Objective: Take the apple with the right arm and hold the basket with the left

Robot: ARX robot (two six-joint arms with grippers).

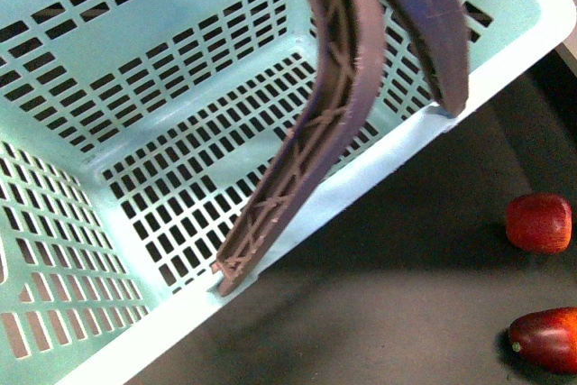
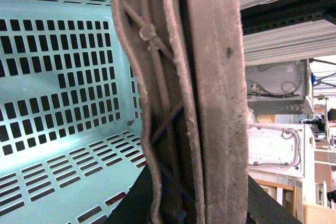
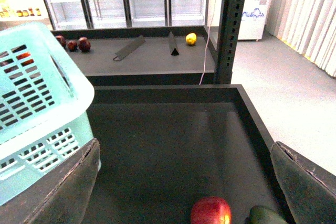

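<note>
The light aqua basket (image 1: 162,87) fills the left of the front view, tilted, over the black table. My left gripper (image 1: 343,194) is shut on the basket's ribbed brownish-purple handle. In the left wrist view the basket (image 2: 52,77) shows beside the left gripper (image 2: 181,103), whose fingers are closed on the handle. The apple (image 1: 539,223) lies on the table at the right. In the right wrist view my right gripper (image 3: 185,148) is open and empty, with the apple (image 3: 211,211) lying between its spread fingers, untouched.
A darker, elongated red fruit (image 1: 545,340) lies in front of the apple. A green item (image 3: 265,214) sits beside the apple. The black tray's raised wall (image 3: 252,114) and a dark post (image 3: 228,24) stand on the far side. A shelf behind holds red fruit (image 3: 79,44) and a lemon (image 3: 191,39).
</note>
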